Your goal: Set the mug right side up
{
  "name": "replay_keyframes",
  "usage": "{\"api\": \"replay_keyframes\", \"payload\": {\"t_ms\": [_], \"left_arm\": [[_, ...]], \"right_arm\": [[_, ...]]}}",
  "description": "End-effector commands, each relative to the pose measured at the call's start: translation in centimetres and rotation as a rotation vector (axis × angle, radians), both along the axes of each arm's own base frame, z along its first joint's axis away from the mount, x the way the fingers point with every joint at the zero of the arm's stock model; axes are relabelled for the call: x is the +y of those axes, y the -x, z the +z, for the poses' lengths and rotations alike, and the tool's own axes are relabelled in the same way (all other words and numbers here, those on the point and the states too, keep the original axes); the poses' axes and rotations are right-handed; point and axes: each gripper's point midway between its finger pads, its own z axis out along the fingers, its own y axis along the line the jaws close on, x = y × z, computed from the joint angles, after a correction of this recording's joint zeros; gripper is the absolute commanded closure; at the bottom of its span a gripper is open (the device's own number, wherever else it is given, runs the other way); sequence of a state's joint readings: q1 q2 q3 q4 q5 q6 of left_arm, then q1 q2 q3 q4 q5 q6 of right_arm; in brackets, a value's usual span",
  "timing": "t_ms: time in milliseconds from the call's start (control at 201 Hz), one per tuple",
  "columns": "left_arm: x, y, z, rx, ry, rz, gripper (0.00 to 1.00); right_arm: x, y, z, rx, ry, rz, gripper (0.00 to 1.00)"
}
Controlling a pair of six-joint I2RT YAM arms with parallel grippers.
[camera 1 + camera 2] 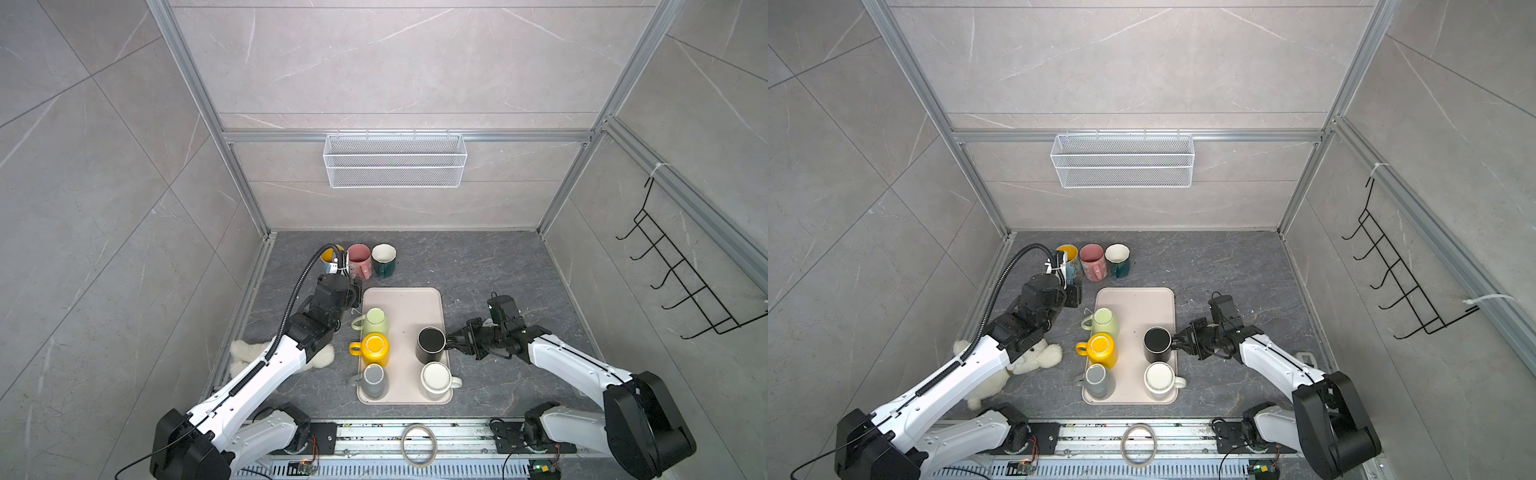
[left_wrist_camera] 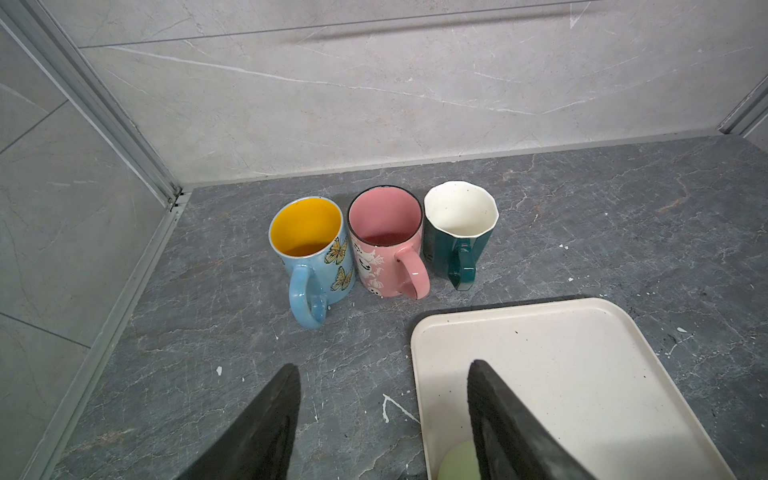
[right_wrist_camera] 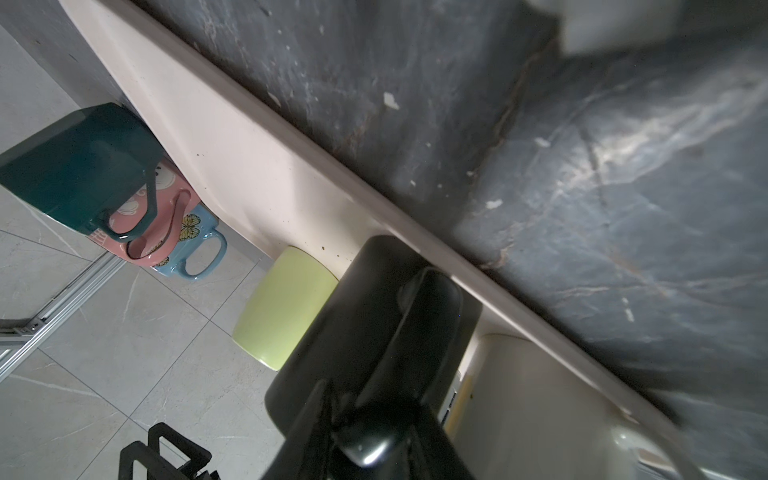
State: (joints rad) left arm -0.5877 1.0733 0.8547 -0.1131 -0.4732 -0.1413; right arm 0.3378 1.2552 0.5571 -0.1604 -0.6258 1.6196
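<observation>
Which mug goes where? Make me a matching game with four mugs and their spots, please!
Things:
1. black mug
2. pink mug
3. grey mug
4. light green mug

Places:
A. upright behind the tray, in the middle of three mugs
B. on the tray, with the right gripper at its handle
C. upside down, at the front of the tray's left row
D. upside down, at the back of the tray's left row

Pairs: 1-B, 2-A, 3-C, 4-D
</observation>
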Motion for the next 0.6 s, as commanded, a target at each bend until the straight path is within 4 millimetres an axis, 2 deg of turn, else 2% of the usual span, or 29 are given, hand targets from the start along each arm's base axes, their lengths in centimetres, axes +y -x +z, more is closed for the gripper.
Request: {"api": "replay_keyframes", "payload": {"t_ms": [0, 284, 592], "left_arm": [[0.37, -0.23, 1.07, -0.029, -0.011, 0.02, 0.33], [0.75, -0.14, 1.07, -0.028, -0.034, 0.03, 0.33], [0.67, -0.23, 0.66, -0.02, -0.038, 0.031, 0.33]], "right_arm": [[0.39, -0.81, 0.69, -0.038, -0.007, 0.025, 0.68], [0.48, -1.03, 0.1, -0.036, -0.007, 0.025, 0.71], [0.69, -1.26, -0.01, -0.038, -0.012, 0.035, 0.68]]}}
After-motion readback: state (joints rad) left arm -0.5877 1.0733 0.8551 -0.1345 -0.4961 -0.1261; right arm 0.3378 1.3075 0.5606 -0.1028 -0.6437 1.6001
